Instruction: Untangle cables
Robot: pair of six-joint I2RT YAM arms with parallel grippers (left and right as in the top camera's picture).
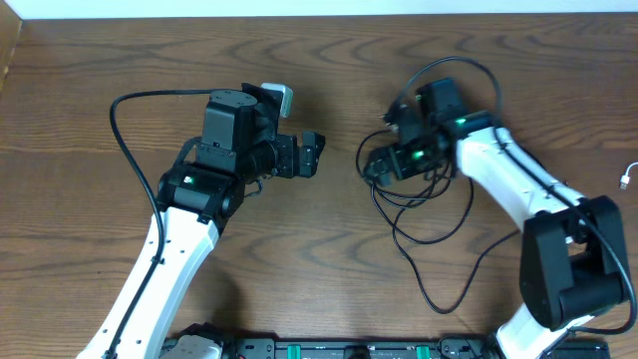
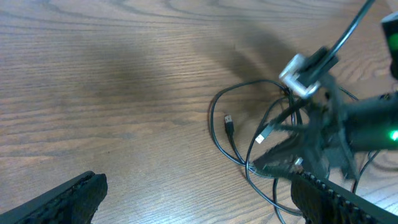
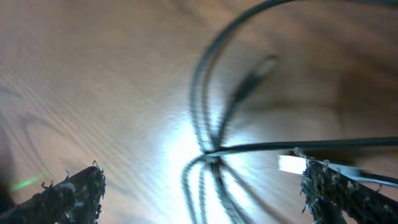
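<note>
A tangle of thin black cables point(image 1: 424, 204) lies on the wooden table right of centre, with loops trailing toward the front. My right gripper point(image 1: 377, 166) is open and low over the tangle's left side. In the right wrist view the black cables point(image 3: 208, 149) cross between its spread fingers point(image 3: 200, 180), blurred. My left gripper point(image 1: 311, 155) is open and empty, just left of the tangle. In the left wrist view its fingers point(image 2: 196, 186) frame bare wood, with cable loops and small plug ends point(image 2: 229, 123) ahead to the right. A white cable end point(image 1: 626, 178) shows at the far right edge.
The right arm's wrist point(image 2: 336, 124) hangs over the tangle in the left wrist view. The left arm's own thick black cable point(image 1: 125, 140) arcs over the table's left part. The table's back edge runs along the top of the overhead view.
</note>
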